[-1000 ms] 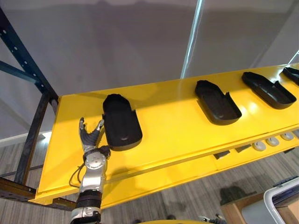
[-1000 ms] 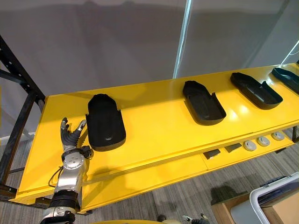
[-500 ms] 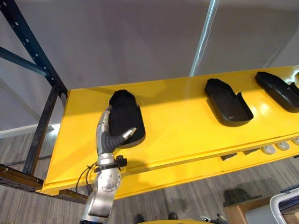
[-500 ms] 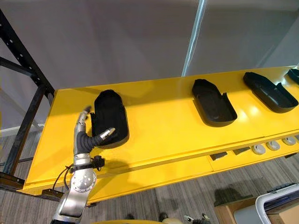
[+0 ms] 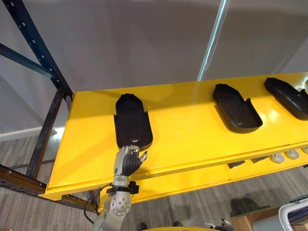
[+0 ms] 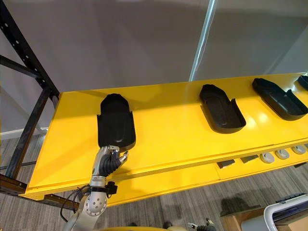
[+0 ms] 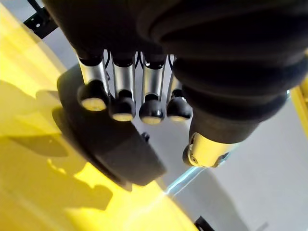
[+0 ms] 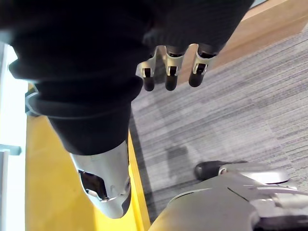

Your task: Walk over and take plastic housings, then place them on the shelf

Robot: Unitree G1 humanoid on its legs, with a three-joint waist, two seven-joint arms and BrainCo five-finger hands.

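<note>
Several black plastic housings lie on the yellow shelf: the leftmost housing lengthwise, a second housing right of the middle, a third housing at the right edge. My left hand sits on the shelf at the near end of the leftmost housing, fingers curled into a fist and nothing in it. In the left wrist view its curled fingers hang just short of that housing. My right hand hangs over the grey floor with relaxed fingers, empty.
A dark blue rack upright and brace stand at the shelf's left end. Small round and dark parts lie on a lower ledge at the right. A white bin and a wooden box stand on the floor at lower right.
My left hand came off the left side of the leftmost housing, drew back to its near end and curled its fingers. The camera shifted a little.
</note>
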